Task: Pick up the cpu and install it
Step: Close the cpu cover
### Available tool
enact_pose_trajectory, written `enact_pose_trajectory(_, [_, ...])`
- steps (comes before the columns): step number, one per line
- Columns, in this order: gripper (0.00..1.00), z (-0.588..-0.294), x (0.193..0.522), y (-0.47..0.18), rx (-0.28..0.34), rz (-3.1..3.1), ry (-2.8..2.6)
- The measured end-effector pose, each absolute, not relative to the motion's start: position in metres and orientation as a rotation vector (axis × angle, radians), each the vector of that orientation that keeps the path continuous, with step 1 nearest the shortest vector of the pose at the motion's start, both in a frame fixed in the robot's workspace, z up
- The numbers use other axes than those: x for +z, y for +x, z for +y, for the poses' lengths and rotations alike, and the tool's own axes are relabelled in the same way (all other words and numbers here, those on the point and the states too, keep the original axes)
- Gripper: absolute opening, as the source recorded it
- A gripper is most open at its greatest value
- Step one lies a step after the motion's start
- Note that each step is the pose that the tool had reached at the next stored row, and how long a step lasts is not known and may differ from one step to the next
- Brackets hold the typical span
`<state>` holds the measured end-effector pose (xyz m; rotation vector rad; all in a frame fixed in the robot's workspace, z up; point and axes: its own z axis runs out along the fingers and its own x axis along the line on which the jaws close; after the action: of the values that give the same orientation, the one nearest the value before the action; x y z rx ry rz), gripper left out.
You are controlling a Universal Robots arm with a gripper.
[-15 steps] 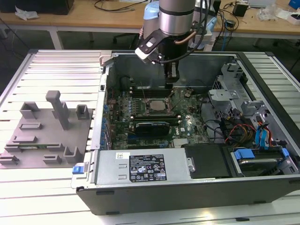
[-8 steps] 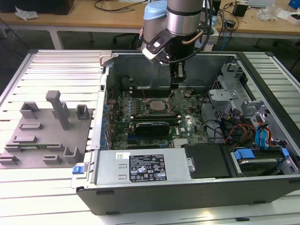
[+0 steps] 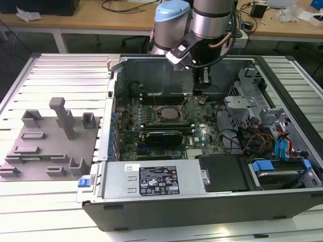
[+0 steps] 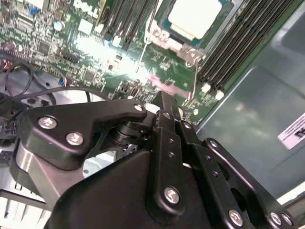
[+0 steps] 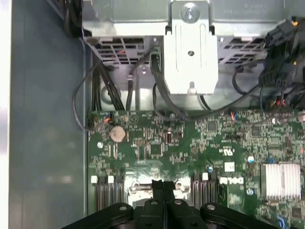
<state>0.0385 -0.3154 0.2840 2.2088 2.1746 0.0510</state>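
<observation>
We see the hand closed and empty, low over the circuit board inside an open computer case. The cpu lies in its socket, just ahead of the hand. We judge the placing done; the next move calls for confirming it sits flat.

Arm upright, wrist angled, pincer pointing down, fingers pressed together

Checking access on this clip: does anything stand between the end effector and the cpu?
Nothing visible does. The cpu lies uncovered in the socket frame. The end effector hangs above the motherboard beside the socket, with only open air between them.
</observation>
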Motion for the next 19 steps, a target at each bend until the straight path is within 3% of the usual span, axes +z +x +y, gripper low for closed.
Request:
enact_pose_trajectory(13, [0.11,-0.315,0.278,0.056,0.047,2.177,2.211])
enact_pose_trajectory(19, [0.11,-0.315,0.264,0.056,0.016,2.19,2.225])
